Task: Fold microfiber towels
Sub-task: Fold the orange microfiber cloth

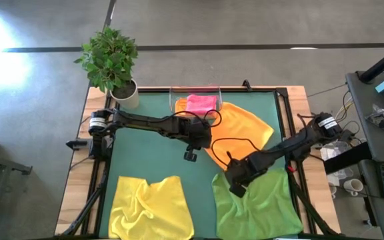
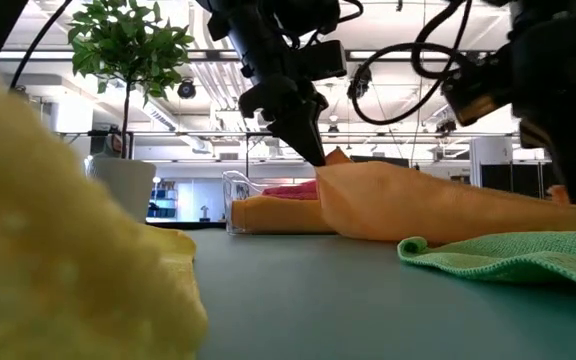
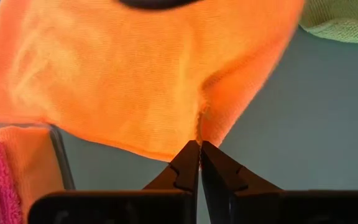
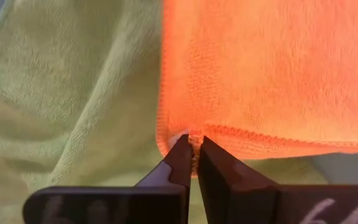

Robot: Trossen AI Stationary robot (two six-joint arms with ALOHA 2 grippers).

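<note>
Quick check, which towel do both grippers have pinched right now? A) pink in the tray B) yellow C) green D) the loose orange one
D: the left gripper is shut on an edge of the loose orange towel, and the right gripper is shut on its hemmed corner, which lies over the green towel.

Overhead straight down, low table-level, two close wrist views sharing orange towel (image 3: pixel 135 74)

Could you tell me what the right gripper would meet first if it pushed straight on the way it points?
The right gripper is already shut on the orange towel's hemmed corner; it would push into that cloth first, with the green towel beneath.
</note>
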